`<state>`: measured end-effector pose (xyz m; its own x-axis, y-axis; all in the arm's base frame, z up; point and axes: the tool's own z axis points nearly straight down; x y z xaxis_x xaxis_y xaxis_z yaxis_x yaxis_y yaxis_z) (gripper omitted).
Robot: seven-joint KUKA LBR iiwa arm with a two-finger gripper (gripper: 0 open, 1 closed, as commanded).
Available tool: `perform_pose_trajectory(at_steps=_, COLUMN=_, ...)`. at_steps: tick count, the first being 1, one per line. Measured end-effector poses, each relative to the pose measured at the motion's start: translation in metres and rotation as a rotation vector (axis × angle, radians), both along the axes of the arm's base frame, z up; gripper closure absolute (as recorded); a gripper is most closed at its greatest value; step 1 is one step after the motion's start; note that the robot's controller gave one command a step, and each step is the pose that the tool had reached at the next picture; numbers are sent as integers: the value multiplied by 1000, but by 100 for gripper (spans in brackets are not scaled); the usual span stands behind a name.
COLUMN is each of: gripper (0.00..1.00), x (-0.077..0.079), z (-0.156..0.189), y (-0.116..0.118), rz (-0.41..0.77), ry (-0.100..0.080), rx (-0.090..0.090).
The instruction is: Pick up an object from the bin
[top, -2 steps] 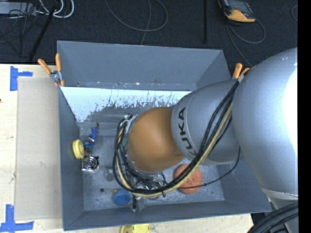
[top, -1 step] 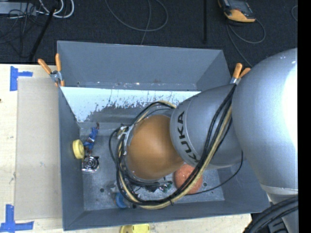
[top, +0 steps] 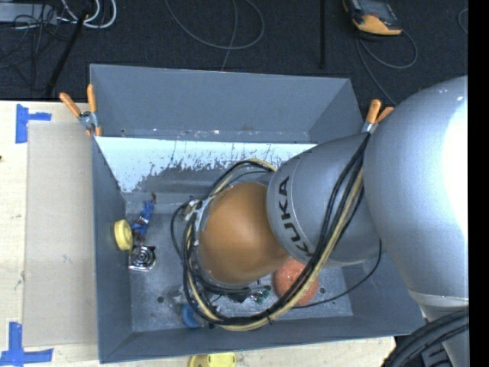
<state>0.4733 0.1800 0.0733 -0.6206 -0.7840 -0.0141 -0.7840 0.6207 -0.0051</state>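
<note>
One grey arm point(top: 336, 197) reaches into the bin point(top: 221, 105), its orange cover point(top: 237, 232) low over mid-floor. Round orange-red ball point(top: 290, 281) lies front right, just beside the cover, half hidden by arm and cables. Cannot tell whether the gripper is open or holding anything. Yellow piece point(top: 122, 234) and shiny metal piece point(top: 142, 259) lie at left.

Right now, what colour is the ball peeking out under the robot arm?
Orange; the camera view shows the ball best.
</note>
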Motion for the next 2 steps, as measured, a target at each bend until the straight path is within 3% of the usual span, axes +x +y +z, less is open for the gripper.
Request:
perform_pose_trajectory(at_steps=1, gripper=100, x=0, z=2, y=0, rz=-4, ry=2, rx=-1)
perform_pose_trajectory(at_steps=2, gripper=100, x=-3, z=12, y=0, rz=-6, ry=14, rx=-7)
